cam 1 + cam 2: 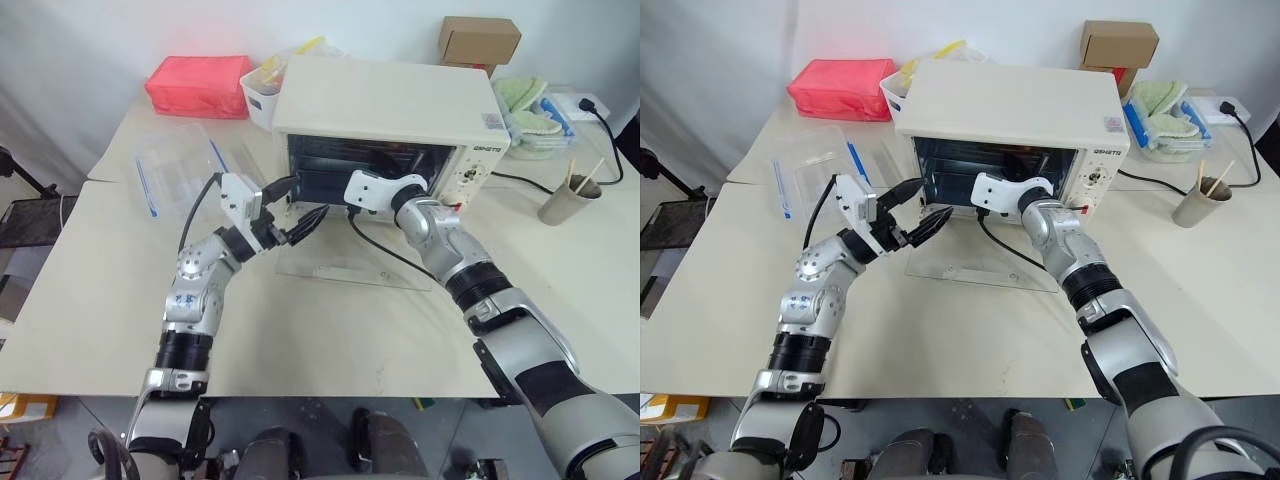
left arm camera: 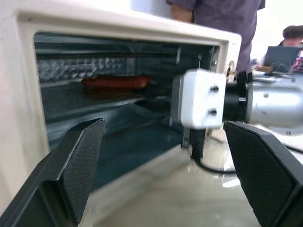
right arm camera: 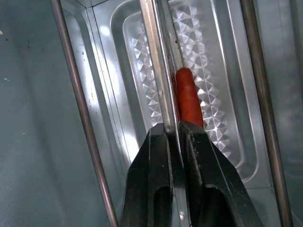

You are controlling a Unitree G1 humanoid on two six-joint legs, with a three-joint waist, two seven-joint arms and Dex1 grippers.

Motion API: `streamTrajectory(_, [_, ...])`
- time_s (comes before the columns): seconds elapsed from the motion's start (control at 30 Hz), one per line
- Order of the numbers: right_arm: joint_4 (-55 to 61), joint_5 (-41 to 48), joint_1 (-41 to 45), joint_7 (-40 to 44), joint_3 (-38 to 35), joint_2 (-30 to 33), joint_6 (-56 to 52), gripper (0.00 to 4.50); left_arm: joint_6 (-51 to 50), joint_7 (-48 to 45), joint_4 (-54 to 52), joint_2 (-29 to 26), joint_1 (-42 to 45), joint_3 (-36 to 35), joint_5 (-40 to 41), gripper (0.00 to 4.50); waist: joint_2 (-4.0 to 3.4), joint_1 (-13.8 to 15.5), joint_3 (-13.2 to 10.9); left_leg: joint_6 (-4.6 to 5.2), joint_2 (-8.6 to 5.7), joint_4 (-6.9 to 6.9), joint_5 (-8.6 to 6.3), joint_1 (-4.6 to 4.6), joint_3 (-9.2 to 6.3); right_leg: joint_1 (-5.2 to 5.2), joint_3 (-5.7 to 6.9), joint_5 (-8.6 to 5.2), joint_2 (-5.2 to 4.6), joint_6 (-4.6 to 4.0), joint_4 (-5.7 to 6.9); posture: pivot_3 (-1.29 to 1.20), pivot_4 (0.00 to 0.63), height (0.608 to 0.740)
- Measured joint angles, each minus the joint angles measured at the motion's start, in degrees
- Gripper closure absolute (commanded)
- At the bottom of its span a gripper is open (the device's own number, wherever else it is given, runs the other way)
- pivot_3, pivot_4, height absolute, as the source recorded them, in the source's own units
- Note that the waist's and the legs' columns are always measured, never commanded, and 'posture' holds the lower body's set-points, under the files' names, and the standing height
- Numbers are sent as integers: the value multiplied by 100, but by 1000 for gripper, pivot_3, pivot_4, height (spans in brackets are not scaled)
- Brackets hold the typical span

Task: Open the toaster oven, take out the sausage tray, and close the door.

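Observation:
The cream-white toaster oven (image 1: 385,100) stands at the back of the table with its cavity showing. Its glass door (image 1: 350,268) lies folded down flat on the tabletop. Inside, the silvery sausage tray (image 3: 218,71) rests on the rack with a red sausage (image 3: 188,97) on it. My right gripper (image 3: 173,127) reaches into the cavity and is shut on the tray's raised front rim (image 3: 158,71). My left gripper (image 1: 311,195) hovers open just outside the oven's mouth, left of the right wrist, above the door's hinge side, holding nothing.
A clear plastic box (image 1: 180,160) with blue clips lies left of the oven, a red box (image 1: 198,85) and a white basket (image 1: 262,90) behind it. A paper cup (image 1: 568,200), a black cable (image 1: 520,180) and cloths (image 1: 530,105) sit to the right. A person (image 2: 213,12) stands off to the right of the oven.

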State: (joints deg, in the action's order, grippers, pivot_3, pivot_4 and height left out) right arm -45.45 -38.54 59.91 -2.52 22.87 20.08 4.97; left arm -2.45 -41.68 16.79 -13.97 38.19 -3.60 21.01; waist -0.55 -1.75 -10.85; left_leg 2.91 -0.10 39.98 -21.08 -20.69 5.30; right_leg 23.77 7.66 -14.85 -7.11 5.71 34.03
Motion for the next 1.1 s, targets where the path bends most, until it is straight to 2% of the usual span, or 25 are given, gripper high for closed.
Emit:
streamTrajectory(0.17, [201,-4,-76,85,0,68,6,4445,204,-138,920,-45,717,-145,-4,234,0,0,0,0,0,-1,0,-11,-6,7,5,0,0,0,-3,0,150,740])
streamTrajectory(0.27, [548,-5,-221,252,-19,203,-27,4445,282,-305,1126,-62,869,-173,-1,234,0,5,0,1,-1,5,1,-48,-14,35,9,0,0,1,-1,0,150,740])
streamTrajectory(0.47, [1667,-6,-774,733,-80,372,-269,4445,228,-435,1402,-135,1056,-235,38,234,1,12,-1,3,-2,6,6,-55,-9,42,15,1,3,2,1,0,150,740])
streamTrajectory(0.77, [4145,-118,-2239,1578,-263,665,-709,4445,45,-526,1574,-221,1226,-313,89,234,2,22,-1,0,-1,2,8,-61,3,64,8,1,16,2,9,0,150,740])
streamTrajectory(1.1, [5575,-342,-3332,2020,-413,870,-1006,4445,-243,-607,1525,-284,1217,-332,164,234,2,76,-1,-3,-2,7,11,-60,6,64,4,1,18,2,13,0,150,740])
